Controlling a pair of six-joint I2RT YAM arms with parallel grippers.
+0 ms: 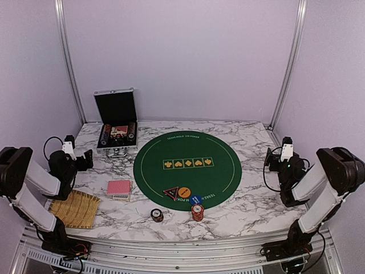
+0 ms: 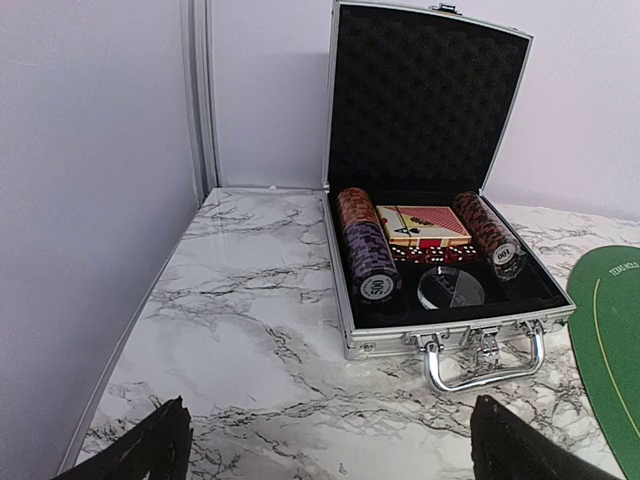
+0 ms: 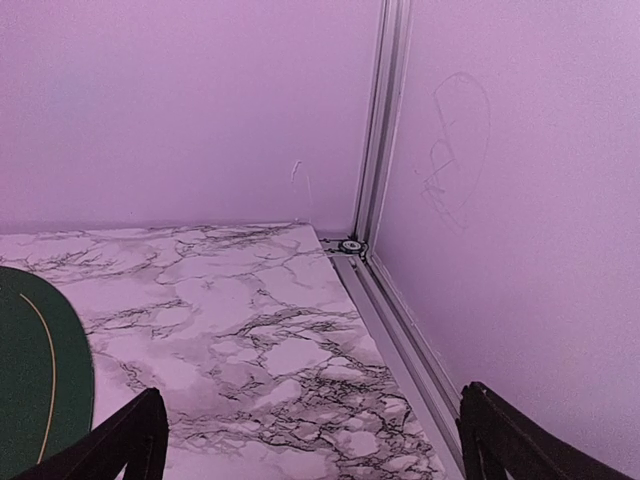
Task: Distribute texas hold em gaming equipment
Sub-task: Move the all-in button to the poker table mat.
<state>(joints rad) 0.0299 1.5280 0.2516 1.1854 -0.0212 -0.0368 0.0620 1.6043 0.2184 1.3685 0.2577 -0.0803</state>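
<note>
A stack of red-backed playing cards (image 1: 118, 188) lies on the marble left of the green mat. A dark chip stack (image 1: 157, 214) and a red/orange chip stack (image 1: 197, 213) stand near the front. A blue dealer button (image 1: 195, 200) lies on the mat's near edge. My left gripper (image 1: 88, 159) is open and empty, facing the open silver case (image 2: 445, 335), with its fingertips (image 2: 150, 450) far apart. My right gripper (image 1: 267, 158) is open and empty at the right side, facing the back right corner, fingertips (image 3: 520, 445) wide apart.
The round green felt mat (image 1: 187, 165) covers the table's middle, with a triangle marker and an orange disc (image 1: 178, 192) at its near edge. The open case (image 1: 117, 123) holds chip rows (image 2: 368, 262), a card deck and dice. A woven straw tray (image 1: 74, 209) lies front left.
</note>
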